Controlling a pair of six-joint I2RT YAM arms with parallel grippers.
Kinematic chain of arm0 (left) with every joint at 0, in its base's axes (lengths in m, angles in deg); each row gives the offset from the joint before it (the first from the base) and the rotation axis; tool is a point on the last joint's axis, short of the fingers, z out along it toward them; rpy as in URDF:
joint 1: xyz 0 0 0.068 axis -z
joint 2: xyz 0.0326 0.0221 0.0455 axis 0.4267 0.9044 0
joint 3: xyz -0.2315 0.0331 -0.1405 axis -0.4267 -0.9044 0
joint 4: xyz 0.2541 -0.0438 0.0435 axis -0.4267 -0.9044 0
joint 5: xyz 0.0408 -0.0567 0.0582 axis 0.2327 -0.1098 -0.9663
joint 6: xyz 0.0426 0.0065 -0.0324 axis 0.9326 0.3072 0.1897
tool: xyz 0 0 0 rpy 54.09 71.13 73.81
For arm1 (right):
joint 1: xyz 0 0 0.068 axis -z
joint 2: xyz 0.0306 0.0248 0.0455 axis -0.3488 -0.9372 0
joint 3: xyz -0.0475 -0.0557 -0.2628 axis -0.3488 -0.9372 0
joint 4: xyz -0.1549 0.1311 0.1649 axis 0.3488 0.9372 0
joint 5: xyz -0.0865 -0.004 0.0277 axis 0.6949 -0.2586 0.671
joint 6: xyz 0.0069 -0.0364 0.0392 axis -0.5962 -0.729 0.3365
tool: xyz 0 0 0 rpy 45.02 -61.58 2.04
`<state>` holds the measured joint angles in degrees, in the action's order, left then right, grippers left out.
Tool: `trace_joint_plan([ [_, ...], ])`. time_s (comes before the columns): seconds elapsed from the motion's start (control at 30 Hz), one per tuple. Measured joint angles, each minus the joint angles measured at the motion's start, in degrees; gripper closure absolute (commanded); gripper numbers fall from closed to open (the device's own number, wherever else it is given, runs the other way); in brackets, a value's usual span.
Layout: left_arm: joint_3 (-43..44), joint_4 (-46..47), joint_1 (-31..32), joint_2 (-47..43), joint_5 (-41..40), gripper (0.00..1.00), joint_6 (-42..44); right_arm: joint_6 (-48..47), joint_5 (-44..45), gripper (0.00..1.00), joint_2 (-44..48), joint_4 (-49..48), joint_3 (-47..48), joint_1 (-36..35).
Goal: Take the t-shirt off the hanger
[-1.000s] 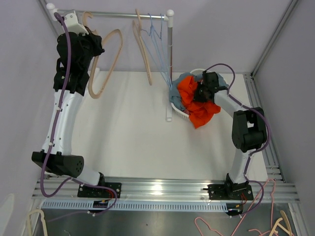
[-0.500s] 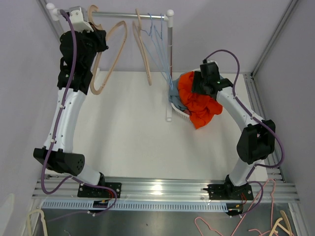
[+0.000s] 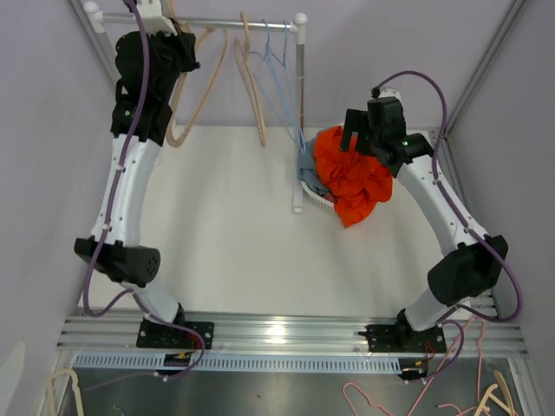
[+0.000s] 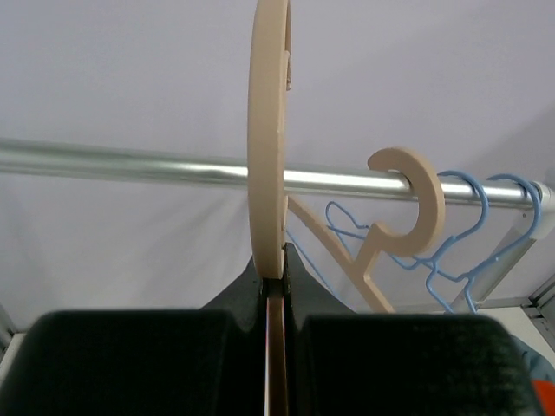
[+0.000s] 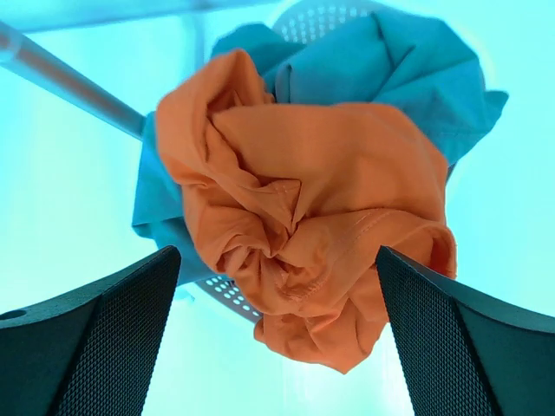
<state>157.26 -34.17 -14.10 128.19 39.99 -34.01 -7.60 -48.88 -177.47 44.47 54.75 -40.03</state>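
The orange t-shirt (image 3: 354, 180) lies crumpled on a white basket (image 3: 316, 201), off any hanger. My right gripper (image 3: 365, 139) hovers just above it, open, nothing between its fingers (image 5: 95, 338). In the right wrist view the t-shirt (image 5: 312, 225) fills the gap below the jaws. My left gripper (image 3: 178, 42) is up at the rail (image 3: 225, 24), shut on the neck of a bare beige wooden hanger (image 3: 205, 87). In the left wrist view that hanger's hook (image 4: 267, 130) stands edge-on in front of the rail (image 4: 130, 163), rising from the left gripper (image 4: 274, 269).
A teal garment (image 5: 390, 78) lies under the t-shirt in the basket (image 5: 221, 290). Another beige hanger (image 3: 254, 95) and blue wire hangers (image 3: 282, 78) hang on the rail. The rack's right post (image 3: 300, 78) stands beside the basket. Loose hangers lie below the table's front edge.
My right gripper has opened, let go of the orange t-shirt and lifted away from it. My left arm has raised the beige hanger up to the rail.
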Motion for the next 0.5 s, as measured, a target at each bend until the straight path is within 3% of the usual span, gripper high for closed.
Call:
trace_joint_plan([
  [0.23, 22.7, -9.7, 0.5, 15.6, 5.2, 0.99, -0.1, -0.7, -0.1, 0.01, 5.4, 0.1, 0.4, 0.1],
  [0.5, 20.3, -11.8, 1.5, 17.3, 7.9, 0.99, -0.2, -0.9, -1.5, 0.01, 10.8, -0.9, -1.3, 1.8],
])
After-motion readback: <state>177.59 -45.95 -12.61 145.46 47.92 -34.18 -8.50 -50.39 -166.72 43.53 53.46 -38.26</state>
